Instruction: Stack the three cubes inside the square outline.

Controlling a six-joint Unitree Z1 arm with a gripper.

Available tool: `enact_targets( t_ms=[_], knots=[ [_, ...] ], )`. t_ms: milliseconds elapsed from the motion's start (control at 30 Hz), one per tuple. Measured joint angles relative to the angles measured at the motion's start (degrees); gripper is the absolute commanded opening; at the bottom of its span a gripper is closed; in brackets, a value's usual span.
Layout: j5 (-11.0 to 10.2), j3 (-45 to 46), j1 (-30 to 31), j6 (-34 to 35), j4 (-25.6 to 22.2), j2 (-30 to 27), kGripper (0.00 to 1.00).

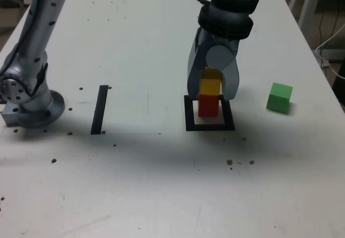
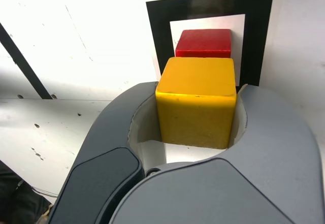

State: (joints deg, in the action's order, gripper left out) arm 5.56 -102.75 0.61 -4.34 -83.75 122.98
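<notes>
The tool (image 1: 213, 87) grips 1 yellow cube (image 2: 197, 99) above the red cube (image 1: 208, 104) inside the square outline (image 1: 189, 114); the green cube (image 1: 280, 97) sits apart.

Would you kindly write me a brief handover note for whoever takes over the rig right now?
Hand: shut on the yellow cube, just above the red cube.
Red cube: inside the square outline.
Green cube: alone on the table, toward the exterior view's right.
Done: red placed, yellow picked up.
Left: set yellow on red and release, then fetch green and stack it on top.
</notes>
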Motion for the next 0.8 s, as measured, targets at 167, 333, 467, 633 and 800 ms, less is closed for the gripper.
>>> enact_targets(
  t_ms=[167,333,467,633,800],
  knots=[
    [0.1,0.5,-0.2,-0.1,0.5,0.3,0.28],
    [0.3,0.5,-0.3,-0.2,0.7,0.5,0.28],
    [0.4,0.5,-0.3,-0.2,0.8,0.9,0.28],
    [0.5,0.6,-0.3,-0.3,1.0,1.1,0.28],
    [0.6,0.9,-0.3,-0.6,1.2,1.5,0.34]
  ],
)
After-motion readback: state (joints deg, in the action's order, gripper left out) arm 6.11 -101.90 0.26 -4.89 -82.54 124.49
